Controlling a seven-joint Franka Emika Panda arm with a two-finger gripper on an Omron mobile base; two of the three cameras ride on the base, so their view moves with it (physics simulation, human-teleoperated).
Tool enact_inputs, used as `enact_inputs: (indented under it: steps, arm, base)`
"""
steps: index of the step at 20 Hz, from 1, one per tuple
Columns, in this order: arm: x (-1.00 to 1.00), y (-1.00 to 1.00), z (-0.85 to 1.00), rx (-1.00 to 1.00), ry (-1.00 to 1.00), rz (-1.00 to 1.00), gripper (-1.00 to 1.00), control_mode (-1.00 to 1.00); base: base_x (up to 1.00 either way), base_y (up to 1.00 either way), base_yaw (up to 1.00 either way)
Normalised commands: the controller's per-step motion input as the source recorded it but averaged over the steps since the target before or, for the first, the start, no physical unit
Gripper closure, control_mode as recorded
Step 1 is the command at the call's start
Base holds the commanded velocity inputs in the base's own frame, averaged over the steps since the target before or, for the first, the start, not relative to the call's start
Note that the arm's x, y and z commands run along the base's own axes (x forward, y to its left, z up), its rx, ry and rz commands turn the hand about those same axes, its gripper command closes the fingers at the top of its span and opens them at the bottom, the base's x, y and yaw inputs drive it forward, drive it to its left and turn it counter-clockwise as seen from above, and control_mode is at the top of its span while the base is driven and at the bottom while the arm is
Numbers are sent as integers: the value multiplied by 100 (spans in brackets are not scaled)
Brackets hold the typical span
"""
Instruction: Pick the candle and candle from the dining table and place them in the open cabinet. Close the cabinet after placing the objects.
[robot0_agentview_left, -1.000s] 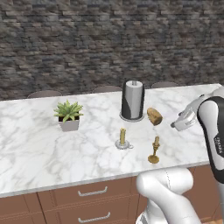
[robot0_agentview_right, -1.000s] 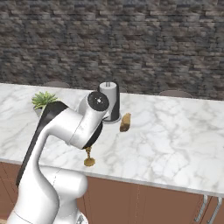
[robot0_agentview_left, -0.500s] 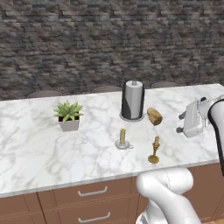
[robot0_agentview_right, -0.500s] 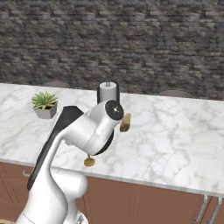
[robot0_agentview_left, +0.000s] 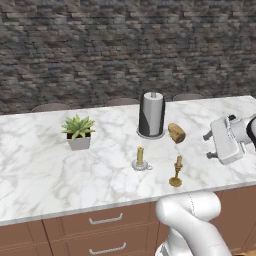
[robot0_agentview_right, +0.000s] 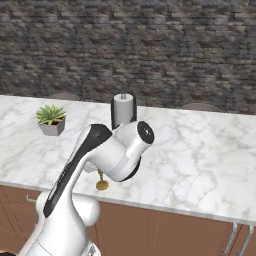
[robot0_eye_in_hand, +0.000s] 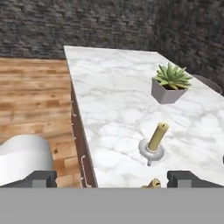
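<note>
two dark gripper fingertips (robot0_eye_in_hand: 40, 178) stand wide apart, holding nothing. between them pokes the yellow candle on a slim brass candlestick (robot0_eye_in_hand: 152, 183); just beyond stands the stubby yellow candle in a silver dish (robot0_eye_in_hand: 154, 142) on the white marble table (robot0_eye_in_hand: 113, 96).

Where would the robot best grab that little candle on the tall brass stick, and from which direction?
Probably from above, closing on the slim stem of the brass candlestick just below its yellow candle. It stands upright near the dining table's front edge, apart from the candle in the silver dish, so the gripper, open beside it, has room to descend.
</note>
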Motion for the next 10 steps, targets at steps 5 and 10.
enact_inputs:
  steps: [5,10]
  arm:
    - [-2,-5,-14,0,-4,20,-100,-100]
    - [-3,-5,-15,0,-3,18,-100,-100]
  base:
    - [0,0,0]
    - [0,0,0]
